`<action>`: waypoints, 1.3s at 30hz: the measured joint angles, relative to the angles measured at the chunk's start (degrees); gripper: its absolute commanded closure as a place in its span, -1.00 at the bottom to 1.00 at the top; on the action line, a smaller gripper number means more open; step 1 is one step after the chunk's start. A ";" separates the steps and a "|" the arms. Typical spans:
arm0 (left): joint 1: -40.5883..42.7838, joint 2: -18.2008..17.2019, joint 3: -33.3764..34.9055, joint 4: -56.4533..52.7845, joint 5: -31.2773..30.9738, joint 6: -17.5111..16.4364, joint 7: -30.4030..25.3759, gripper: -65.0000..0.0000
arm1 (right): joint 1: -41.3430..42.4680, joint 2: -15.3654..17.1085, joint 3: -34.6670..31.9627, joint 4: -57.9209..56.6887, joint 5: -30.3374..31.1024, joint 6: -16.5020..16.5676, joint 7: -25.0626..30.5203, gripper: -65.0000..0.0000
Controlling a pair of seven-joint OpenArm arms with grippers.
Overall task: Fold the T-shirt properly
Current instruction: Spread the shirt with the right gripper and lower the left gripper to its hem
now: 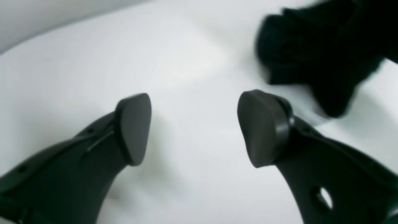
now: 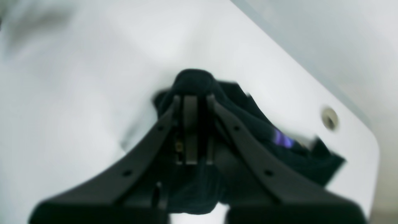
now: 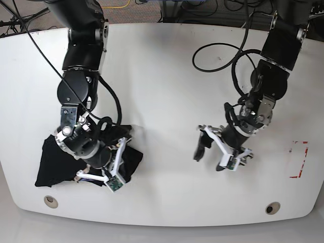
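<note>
- At about seven o'clock of the base view, close to the near edge of the white, round-cornered table (image 3: 162,76), the plain black, soft cloth T-shirt (image 3: 50,164) is seen lying bunched in a crumpled heap, not spread flat.
- The right gripper (image 3: 109,169) is held well above the table, with part of the cloth hanging from it; in the right wrist view its jaws are seen closed together with black cloth gathered around and ahead of the tips, so a pinch of the T-shirt is judged to be held.
- A small round metal fitting (image 3: 50,201) is set in the table just nearer than the heap, at seven o'clock.
- Toward four o'clock, well apart from the cloth, the left gripper (image 3: 218,148) is held above bare table with its jaws part open and nothing between them.
- A red-outlined marking (image 3: 298,159) is seen farther out at three o'clock.
- No neat fold can be made out, so the task is judged to be at an early stage: flattening, sleeve folds and the final fold are all left to be done.
</note>
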 measured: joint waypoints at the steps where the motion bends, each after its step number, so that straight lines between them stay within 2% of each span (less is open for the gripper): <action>1: 0.63 -0.44 -1.03 0.37 0.00 -0.24 -0.07 -0.34 | 0.07 -0.48 -0.42 0.00 0.00 0.00 0.13 0.94; 8: 6.14 -2.75 -11.96 2.51 0.02 -3.72 0.57 -0.34 | 1.97 -4.74 -4.46 -0.70 -0.22 0.02 -0.17 0.94; 19: 12.33 -3.19 -33.64 4.15 0.61 -11.74 6.67 -0.34 | 5.33 -12.35 -12.04 -4.98 0.00 0.02 0.63 0.94; 22: 13.94 -3.37 -37.70 4.68 0.96 -13.53 8.33 -0.33 | 6.80 -12.98 -14.93 -6.58 -0.04 0.04 1.57 0.94; 26: 14.71 -3.15 -40.54 5.42 1.33 -15.28 9.90 -0.33 | 7.76 -12.94 -18.84 -7.39 -0.20 0.00 2.25 0.94; 30: 16.28 -2.99 -42.91 8.22 5.07 -16.00 10.16 -0.33 | 7.67 -12.92 -20.90 -7.50 1.27 0.04 3.28 0.94; 39: 17.66 -2.80 -43.95 8.68 7.17 -16.00 10.60 -0.33 | 7.69 -13.00 -20.31 -7.45 0.20 0.13 3.23 0.94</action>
